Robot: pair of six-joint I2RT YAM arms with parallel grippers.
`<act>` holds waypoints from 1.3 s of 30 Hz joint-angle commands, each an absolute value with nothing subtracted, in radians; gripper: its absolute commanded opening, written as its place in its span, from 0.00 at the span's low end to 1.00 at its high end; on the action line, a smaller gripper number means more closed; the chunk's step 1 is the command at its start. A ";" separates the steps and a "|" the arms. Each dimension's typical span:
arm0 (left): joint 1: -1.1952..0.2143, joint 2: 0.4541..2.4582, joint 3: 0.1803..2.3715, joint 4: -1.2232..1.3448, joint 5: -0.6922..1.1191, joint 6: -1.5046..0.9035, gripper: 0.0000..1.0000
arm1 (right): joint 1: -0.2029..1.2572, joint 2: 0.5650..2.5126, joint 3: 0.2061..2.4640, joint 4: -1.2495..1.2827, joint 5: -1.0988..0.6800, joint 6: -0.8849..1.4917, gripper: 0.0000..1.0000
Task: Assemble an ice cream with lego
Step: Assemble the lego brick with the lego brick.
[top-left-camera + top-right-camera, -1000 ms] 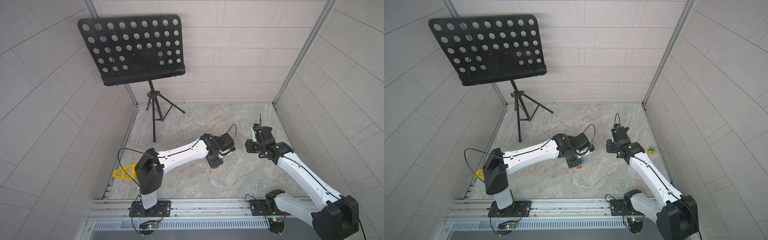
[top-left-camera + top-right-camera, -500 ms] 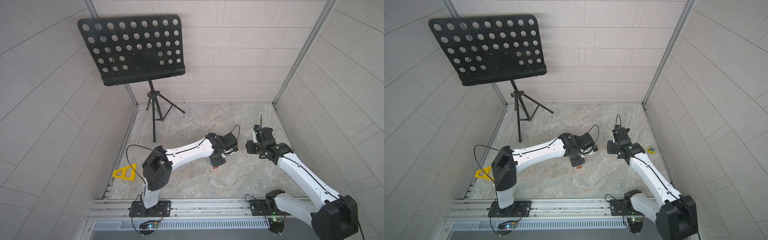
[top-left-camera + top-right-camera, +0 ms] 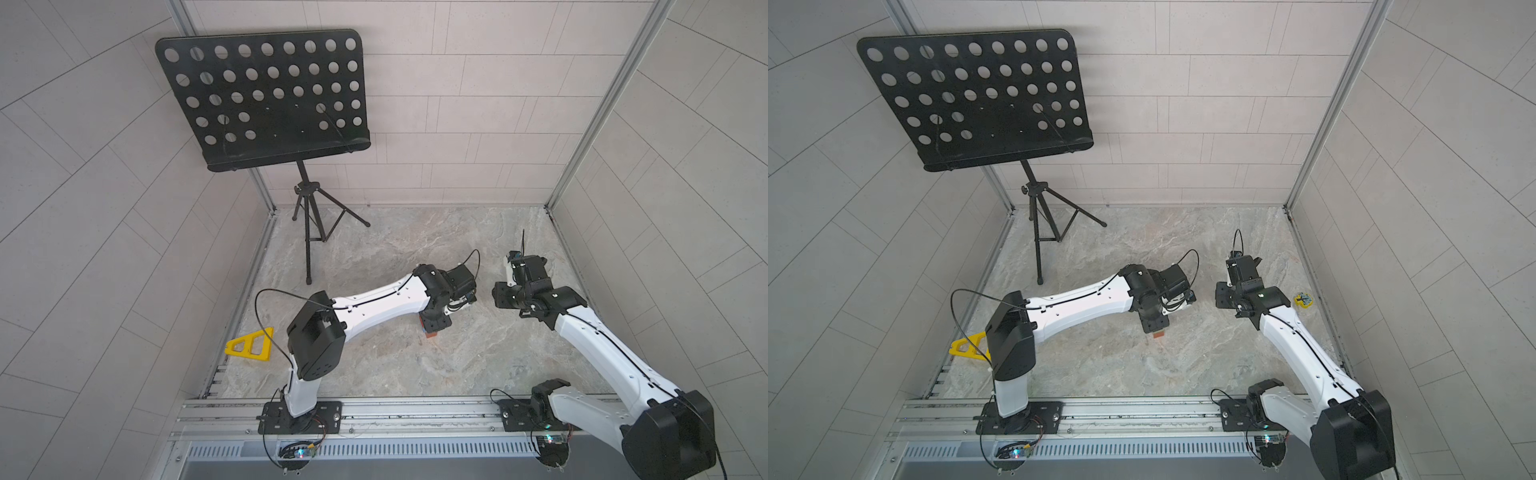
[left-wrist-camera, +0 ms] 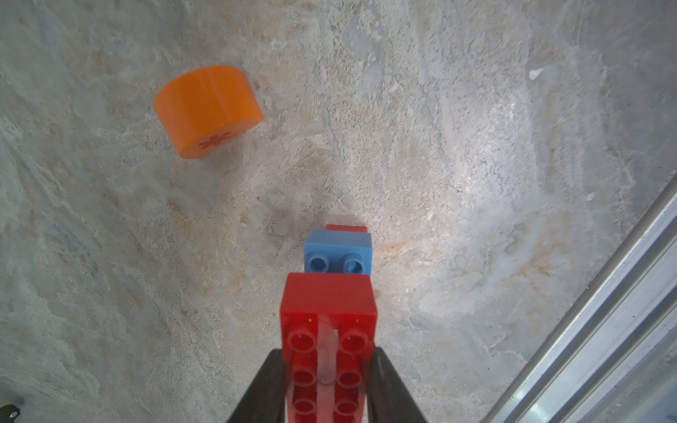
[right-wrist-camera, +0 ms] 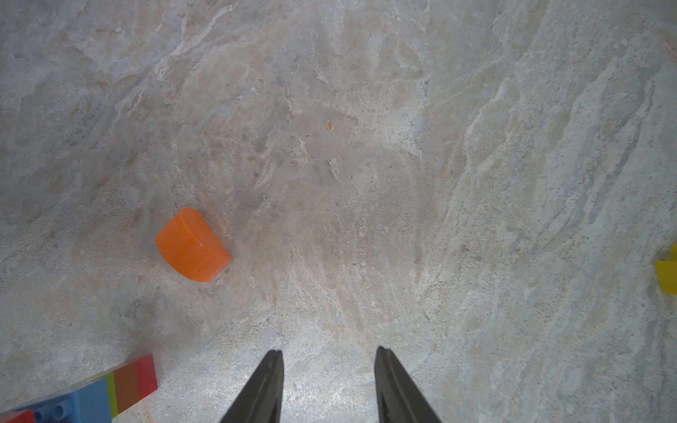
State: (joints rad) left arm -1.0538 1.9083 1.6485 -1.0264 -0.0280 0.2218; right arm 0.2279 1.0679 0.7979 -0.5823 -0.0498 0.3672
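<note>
Nearest, at the left edge, the yellow triangular frame point(image 3: 249, 344) lies out of play. Mid-table, the left gripper point(image 4: 328, 351) is clamped across the long sides of the red wide brick point(image 4: 328, 296), holding it over the unfinished brick stack point(image 5: 91, 399), its blue, green, orange and red layers standing upright on the table point(image 4: 476, 146). To its right the right gripper point(image 5: 328, 349) hangs part-way open with nothing between its jaws. The orange half-round dome point(image 4: 207, 110) lies loose on its flat side, well apart from the stack and hidden in both top views. It is probably light, stiff and slick, so pinching its two flat faces looks safer than its curve. The narrow stem may snap off if levered. The music stand point(image 3: 266, 99) stands farthest, on the left.
</note>
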 commanded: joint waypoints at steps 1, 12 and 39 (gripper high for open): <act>-1.065 1.924 1.683 -1.062 -0.023 0.232 0.26 | 0.222 1.058 0.790 -0.578 -0.054 0.359 0.46; -1.066 1.961 1.692 -1.076 -0.020 0.232 0.26 | 0.216 1.058 0.784 -0.573 -0.058 0.356 0.46; -1.066 2.020 1.768 -1.160 -0.017 0.299 0.26 | 0.206 1.062 0.772 -0.560 -0.075 0.350 0.46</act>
State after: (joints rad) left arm -1.0615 1.9953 1.7367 -1.1091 -0.0227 0.2718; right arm 0.2089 1.0679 0.7849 -0.5640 -0.0750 0.3592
